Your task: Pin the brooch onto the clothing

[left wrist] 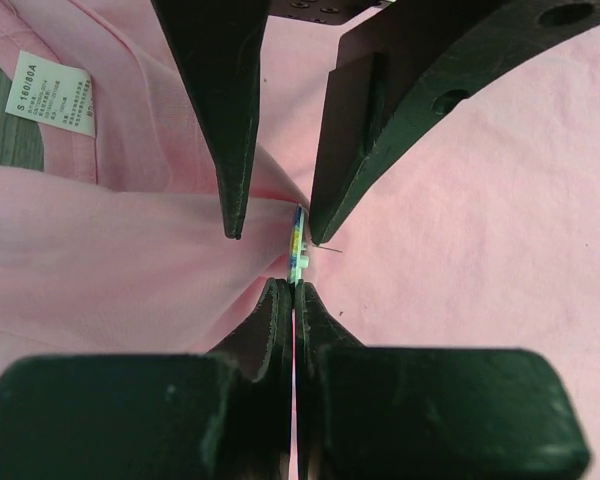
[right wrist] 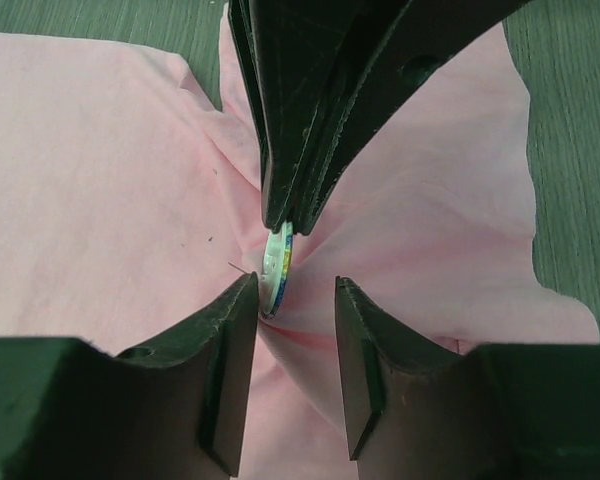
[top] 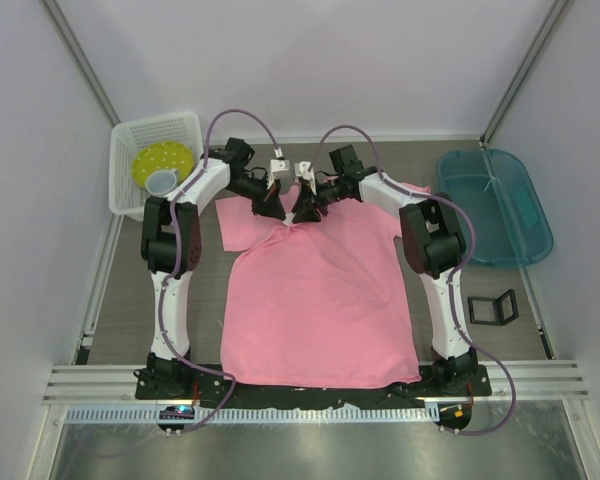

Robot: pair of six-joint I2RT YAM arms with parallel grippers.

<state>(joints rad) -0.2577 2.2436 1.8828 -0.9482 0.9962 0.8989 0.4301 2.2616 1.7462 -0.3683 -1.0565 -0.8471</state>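
A white slatted basket [top: 130, 135] stands at the far left of the table [top: 515, 345]. In it lies a yellow-green dotted bowl [top: 170, 158] with a small pale-blue cup [top: 160, 182] at its near edge; whether the cup sits inside the bowl or just beside it cannot be told. At the far right is a translucent teal bin [top: 500, 225], well apart from the pink T-shirt [top: 320, 300], which lies spread flat between the two arms with its collar away from their bases. A small black square case [top: 493, 307] stands open on the table just right of the right arm. Both grippers meet over the shirt close to the collar. The left gripper [left wrist: 293, 292] has its jaws pressed together, clamped on the brooch [left wrist: 298, 240], which stands upright and edge-on out of its fingertips, with fabric gathered up around it. The right gripper [right wrist: 296, 285] comes in from the opposite side with its jaws apart, one finger on each side of the brooch. In the right wrist view the badge's whitish back faces the finger on the picture's left and is just beside it, while a clear gap lies toward the other finger. A thin pin point [right wrist: 235, 268] juts from the whitish side. A white size label [left wrist: 52, 93] shows inside the collar, well left of the brooch in the left wrist view
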